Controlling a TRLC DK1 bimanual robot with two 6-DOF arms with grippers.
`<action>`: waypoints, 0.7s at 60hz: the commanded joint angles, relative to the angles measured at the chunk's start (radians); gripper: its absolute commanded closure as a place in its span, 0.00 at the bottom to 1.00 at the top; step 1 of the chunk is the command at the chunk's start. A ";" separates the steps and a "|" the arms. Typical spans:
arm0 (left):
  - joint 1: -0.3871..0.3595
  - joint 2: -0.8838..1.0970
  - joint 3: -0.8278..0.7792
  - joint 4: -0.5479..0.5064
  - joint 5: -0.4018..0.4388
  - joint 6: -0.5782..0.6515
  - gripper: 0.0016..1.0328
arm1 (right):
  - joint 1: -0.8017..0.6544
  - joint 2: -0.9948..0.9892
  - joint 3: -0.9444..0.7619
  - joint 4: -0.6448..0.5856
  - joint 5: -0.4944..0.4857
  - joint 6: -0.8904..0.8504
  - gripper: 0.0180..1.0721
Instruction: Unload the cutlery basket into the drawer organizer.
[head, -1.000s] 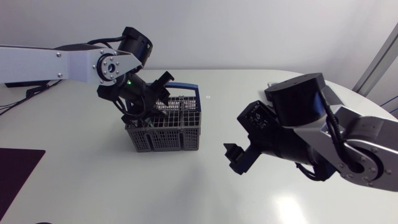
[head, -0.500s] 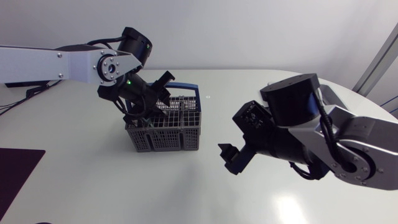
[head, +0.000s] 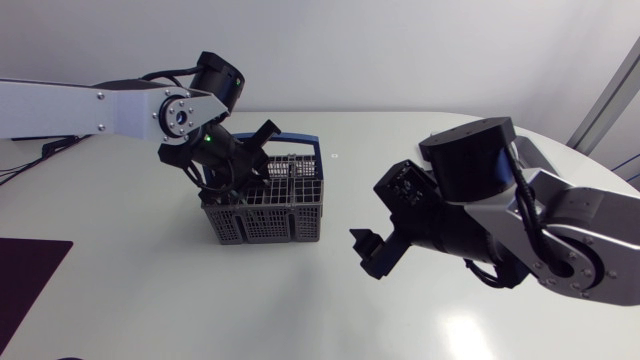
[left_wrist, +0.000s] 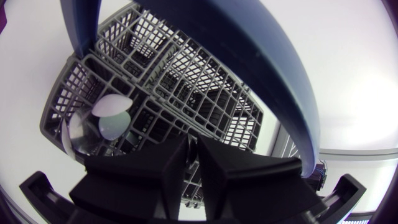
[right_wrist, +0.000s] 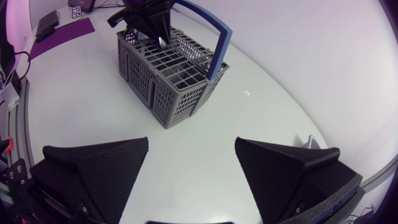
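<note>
At the left gripper (left_wrist: 189, 167), fingers pinched nearly together with only a thin slit between and nothing plainly seen in it. Poised just over the rim of the cutlery basket (left_wrist: 186, 81), tips pointing down toward its compartments, close under the blue handle (left_wrist: 273, 74). Above that, the left arm (head: 90, 105), stretched in level from its side and bent sharply down at the wrist over the basket. At the right gripper (right_wrist: 193, 168), fingers spread wide over bare tabletop, holding nothing; hung low, well apart from the basket and facing it across open table. Behind it, the bulky right arm (head: 520, 220), folded in from the other side. Underneath, a pale, glossy table (head: 150, 300) with a rounded edge, and a dark purple mat (head: 25, 275) lying flat on the left arm's side. As for the basket: grey plastic lattice, boxy, split into several cells, upright a little left of the table's middle, handle arched over the top. In one cell beside the left gripper, two pale spoon bowls (left_wrist: 109, 118), rounded ends up.
</note>
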 joint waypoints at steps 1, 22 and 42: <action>0.003 0.022 -0.019 0.006 0.003 0.011 0.94 | 0.007 0.006 -0.018 0.011 -0.003 0.022 0.05; 0.008 -0.009 -0.030 0.007 -0.002 0.019 0.96 | 0.007 0.008 -0.022 0.012 0.001 0.019 0.05; 0.023 -0.064 -0.048 0.023 0.018 0.016 0.96 | 0.008 0.003 -0.022 0.004 0.006 0.017 0.05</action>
